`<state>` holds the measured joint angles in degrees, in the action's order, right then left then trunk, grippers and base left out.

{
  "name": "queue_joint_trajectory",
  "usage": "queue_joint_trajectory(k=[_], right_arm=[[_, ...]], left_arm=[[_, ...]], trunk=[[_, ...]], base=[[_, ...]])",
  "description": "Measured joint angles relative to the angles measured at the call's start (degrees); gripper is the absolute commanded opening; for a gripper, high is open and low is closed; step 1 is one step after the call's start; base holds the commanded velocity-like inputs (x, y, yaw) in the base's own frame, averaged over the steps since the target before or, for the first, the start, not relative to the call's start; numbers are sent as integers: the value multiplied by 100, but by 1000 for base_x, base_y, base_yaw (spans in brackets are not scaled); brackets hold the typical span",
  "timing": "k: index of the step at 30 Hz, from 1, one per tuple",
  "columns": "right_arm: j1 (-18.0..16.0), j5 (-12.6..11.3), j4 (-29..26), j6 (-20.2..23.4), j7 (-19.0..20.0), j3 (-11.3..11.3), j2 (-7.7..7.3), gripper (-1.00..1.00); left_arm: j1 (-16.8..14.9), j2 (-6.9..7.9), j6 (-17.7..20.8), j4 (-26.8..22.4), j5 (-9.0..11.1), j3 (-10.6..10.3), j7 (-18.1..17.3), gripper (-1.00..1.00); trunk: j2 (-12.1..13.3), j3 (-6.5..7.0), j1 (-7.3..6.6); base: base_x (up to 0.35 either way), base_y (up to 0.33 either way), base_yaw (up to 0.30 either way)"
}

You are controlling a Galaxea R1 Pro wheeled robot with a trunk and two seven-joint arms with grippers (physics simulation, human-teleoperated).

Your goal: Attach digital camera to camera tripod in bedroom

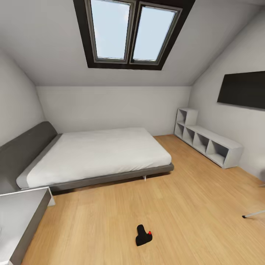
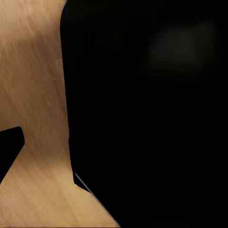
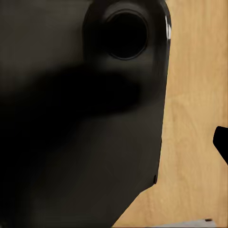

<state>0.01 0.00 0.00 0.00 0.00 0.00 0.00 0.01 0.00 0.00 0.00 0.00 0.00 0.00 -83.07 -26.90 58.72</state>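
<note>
The digital camera lies on the light wood floor in the near middle of the head view, a small black body with a red button on top. At the right edge, a silver-grey leg with a black foot reaches into view low over the floor; it looks like one leg of the camera tripod, the rest being cut off. In the left wrist view a dark tip pokes in over the floor beside a large black robot part. The right wrist view has a similar dark tip. Neither view reveals how the jaws stand.
A grey-framed white bed fills the left middle, under a double skylight. A white cubby shelf runs along the right wall below a dark panel. A grey-white table corner sits near left. Open floor surrounds the camera.
</note>
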Motion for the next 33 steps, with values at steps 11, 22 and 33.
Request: queue_joint_trajectory(k=[11, 22, 33], right_arm=[[21, -27, -21, -32, 42, 12, -274, 100], [25, -24, -23, -100, 48, 5, -320, 100], [25, -38, -18, -125, 55, -7, -299, 100]], left_arm=[[7, -89, 57, -92, 8, -30, -24, 100], [7, -130, 63, -121, 8, -61, -23, 100], [7, -111, 63, -124, 8, -49, -9, 100]], trunk=[[1, 1, 0], [1, 1, 0], [1, 1, 0]], base=[[0, 0, 0], [0, 0, 0], [0, 0, 0]])
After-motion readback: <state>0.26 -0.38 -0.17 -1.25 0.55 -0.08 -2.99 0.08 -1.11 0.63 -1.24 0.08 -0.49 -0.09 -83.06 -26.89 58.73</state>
